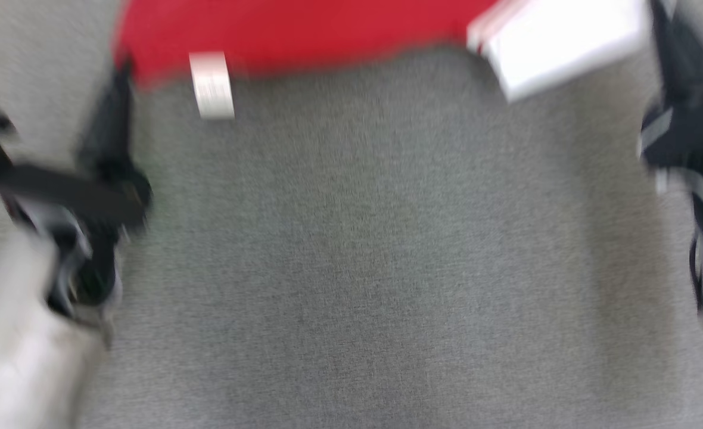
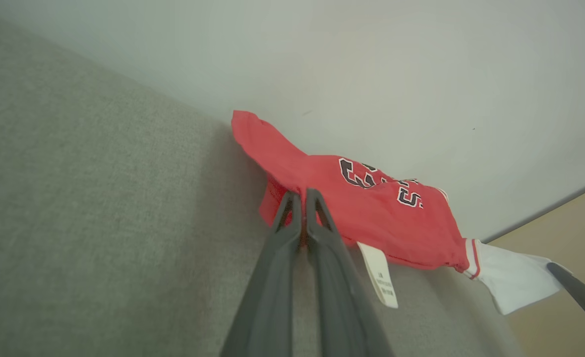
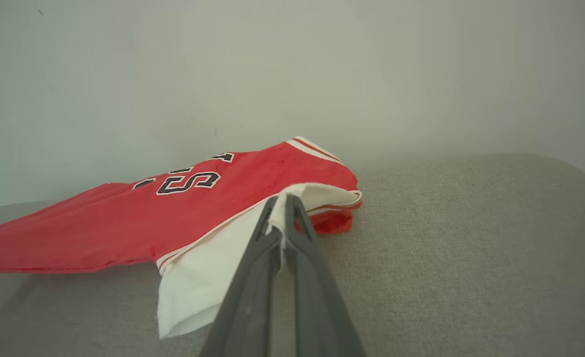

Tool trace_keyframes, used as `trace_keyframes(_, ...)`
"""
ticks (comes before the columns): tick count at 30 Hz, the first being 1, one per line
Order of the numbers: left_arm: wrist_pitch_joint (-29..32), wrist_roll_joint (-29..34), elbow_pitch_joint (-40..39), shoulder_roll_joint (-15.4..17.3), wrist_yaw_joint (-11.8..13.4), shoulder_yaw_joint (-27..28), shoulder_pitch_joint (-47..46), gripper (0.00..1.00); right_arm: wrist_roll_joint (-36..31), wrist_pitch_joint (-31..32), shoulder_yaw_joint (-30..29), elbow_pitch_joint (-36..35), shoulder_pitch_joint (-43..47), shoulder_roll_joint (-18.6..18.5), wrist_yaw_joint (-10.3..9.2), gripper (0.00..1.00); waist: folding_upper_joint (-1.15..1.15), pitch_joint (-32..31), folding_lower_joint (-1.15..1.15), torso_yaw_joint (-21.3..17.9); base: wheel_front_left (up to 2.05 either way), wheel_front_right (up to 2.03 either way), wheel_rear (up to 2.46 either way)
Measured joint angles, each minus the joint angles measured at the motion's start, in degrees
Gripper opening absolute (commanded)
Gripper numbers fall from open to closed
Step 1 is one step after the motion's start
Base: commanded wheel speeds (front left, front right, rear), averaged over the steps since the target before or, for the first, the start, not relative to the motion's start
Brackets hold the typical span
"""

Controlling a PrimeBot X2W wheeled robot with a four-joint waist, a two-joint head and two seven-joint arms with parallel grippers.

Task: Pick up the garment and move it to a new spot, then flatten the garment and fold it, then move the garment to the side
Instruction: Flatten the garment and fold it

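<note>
Red garment (image 2: pixel 381 218) at far edge of grey fabric surface (image 2: pixel 99 223): judged soft, light, limp. Left gripper (image 2: pixel 303 194) clenched on red hem (image 2: pixel 268 204); right gripper (image 3: pixel 283 200) clenched on white sleeve (image 3: pixel 208 267). Edge holds suit spreading.

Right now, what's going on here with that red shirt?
A two-armed robot is handling a red jersey with dark lettering on a grey fabric surface beside a pale wall. Its left gripper is shut on the red body near a hanging white tag. Its right gripper is shut on the white sleeve. The jersey lies spread between them, not yet folded. The head view is too blurred to add more.
</note>
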Motion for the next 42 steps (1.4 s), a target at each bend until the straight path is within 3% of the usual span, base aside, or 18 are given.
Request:
trace_keyframes(4, 0.63, -2.26, -1.29, -1.08, 1.3, -1.49, 10.18, 0.0, -2.68, 8.98, -6.08, -5.84, 13.06, 2.41, 0.0, 0.0, -0.01, -4.8, -0.01, 0.48, 0.0, 0.0, 0.0)
trace_keyframes(8, -0.79, -3.12, -1.11, -2.47, 2.33, -1.91, 18.01, 0.0, -6.28, 15.47, -12.21, -11.47, 24.58, 7.95, 0.0, 0.0, -0.01, -9.21, -0.01, 1.0, 0.0, 0.0, 0.0)
trace_keyframes(14, -2.55, -3.72, 0.35, -3.92, 3.1, -2.08, 27.03, 0.0, -9.05, 19.22, -18.39, -17.67, 35.97, 14.03, 0.0, 0.0, -0.01, -14.95, -0.01, 1.74, 0.0, 0.0, 0.0)
trace_keyframes(19, -3.27, -2.13, 0.93, -4.09, 4.08, -2.64, 31.57, 0.0, -10.62, 19.62, -21.14, -18.67, 40.54, 15.03, 0.0, 0.0, -0.01, -18.86, 0.0, 2.15, 0.0, 0.0, 0.0)
trace_keyframes(32, -3.49, -0.63, -0.8, -4.76, 9.53, -3.88, 40.94, 0.0, -16.63, 24.84, -22.74, -17.16, 49.55, 15.22, 0.01, 0.0, 0.0, -25.89, 0.01, 2.54, 0.0, 0.0, 0.0)
trace_keyframes(38, -3.39, -0.45, -1.62, -4.48, 12.11, -4.13, 44.34, 0.0, -17.12, 24.74, -23.43, -16.8, 50.35, 15.25, 0.1, 0.0, 0.0, -26.65, 0.02, 2.51, 0.0, 0.0, 0.0)
trace_keyframes(42, -3.49, -0.29, -2.6, -4.86, 12.54, -3.38, 45.59, 0.0, -15.0, 23.46, -23.29, -16.4, 50.37, 15.26, 0.1, 0.0, 0.01, -26.9, 0.02, 2.67, 0.0, 0.0, 0.0)
